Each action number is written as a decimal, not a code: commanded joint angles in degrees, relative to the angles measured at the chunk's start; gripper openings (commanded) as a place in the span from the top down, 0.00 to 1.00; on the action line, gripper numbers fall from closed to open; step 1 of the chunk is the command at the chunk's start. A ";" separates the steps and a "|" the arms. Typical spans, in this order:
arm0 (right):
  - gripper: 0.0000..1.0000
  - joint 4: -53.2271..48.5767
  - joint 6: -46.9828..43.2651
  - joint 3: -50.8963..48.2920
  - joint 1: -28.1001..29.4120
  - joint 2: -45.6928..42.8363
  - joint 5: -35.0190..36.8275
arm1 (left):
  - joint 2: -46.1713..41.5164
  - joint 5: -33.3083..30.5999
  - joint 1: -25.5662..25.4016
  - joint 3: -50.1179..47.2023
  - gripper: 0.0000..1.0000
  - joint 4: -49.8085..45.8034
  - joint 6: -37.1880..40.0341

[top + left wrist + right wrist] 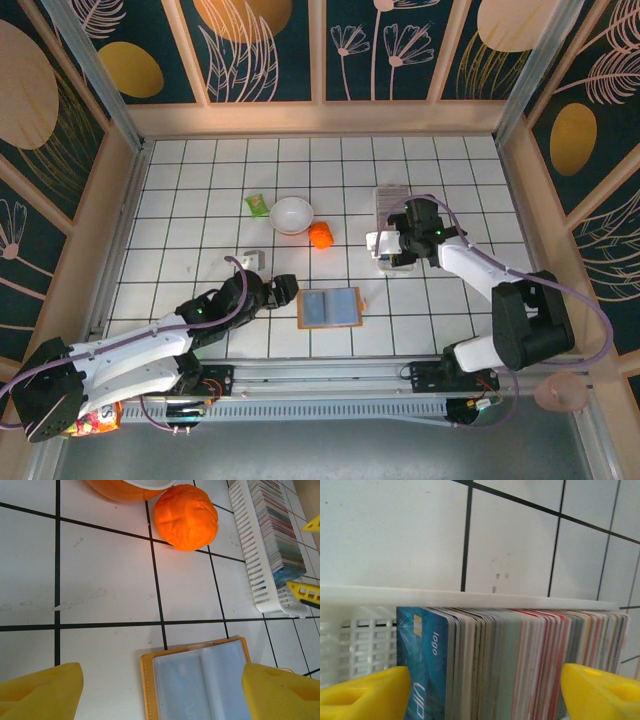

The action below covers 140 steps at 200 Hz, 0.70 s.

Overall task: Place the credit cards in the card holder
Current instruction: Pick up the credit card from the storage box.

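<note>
**Card-sorting trial:** The right pincer (pixel 384 247) hung over the near end of the white basket (pixel 392 205). The basket lay lengthwise on the right half of the white-tiled table (pixel 180 200), with its far end pointing at the far edge. The pincer's yellow fingers (pixel 365 692) stood wide apart on either side of the packed row of credit cards (pixel 520 660), which stood on edge in the basket. Nothing was gripped between the fingers.

The endmost blue card (pixel 422 655) carried the word "logo" beside a gold chip. Larger letters below it, cut by the frame, looked like "VIP".

The left pincer (pixel 287 290) was also spread wide and empty. It hovered close to the near edge, at the left edge of an open tan-orange card holder that lay flat with its blue-grey pockets up. A strip of bare tiles separated the card holder from the basket.

An orange object (pixel 320 236), a white bowl (pixel 291 214) and a green packet (pixel 258 204) sat grouped around the table's middle. Open tiles stretched along the far edge, the left edge and both far corners.

Black grid lines crossed the tabletop. The walls (pixel 270 50) around it were dark teal panels with gold ovals and pale line-drawn plants, framed in light wood.
</note>
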 commanded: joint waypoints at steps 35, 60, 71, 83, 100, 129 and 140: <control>0.22 5.73 -2.13 -0.48 0.91 4.26 5.28 | 0.24 1.19 -0.32 -0.69 0.19 1.18 0.13; 0.28 5.18 -2.30 -0.23 0.85 3.87 5.66 | 0.10 1.31 -0.27 -1.02 0.20 1.38 -0.30; 0.30 5.01 -2.27 -0.29 0.93 3.61 5.82 | 0.10 1.69 -0.29 -1.15 0.20 1.69 -0.35; 0.33 4.57 -2.25 -0.23 0.88 3.11 5.77 | 0.18 1.88 -0.29 -1.29 0.21 1.78 -0.42; 0.37 3.67 -2.07 0.13 0.83 2.47 5.52 | 0.10 2.15 -0.28 -1.38 0.21 2.05 -0.63; 0.48 1.87 -2.34 0.44 0.84 1.37 5.25 | 0.10 1.93 -0.25 -1.80 0.22 2.31 -1.21; 0.52 1.81 -2.34 0.25 0.77 1.24 5.46 | 0.18 1.92 -0.28 -1.88 0.22 2.40 -1.41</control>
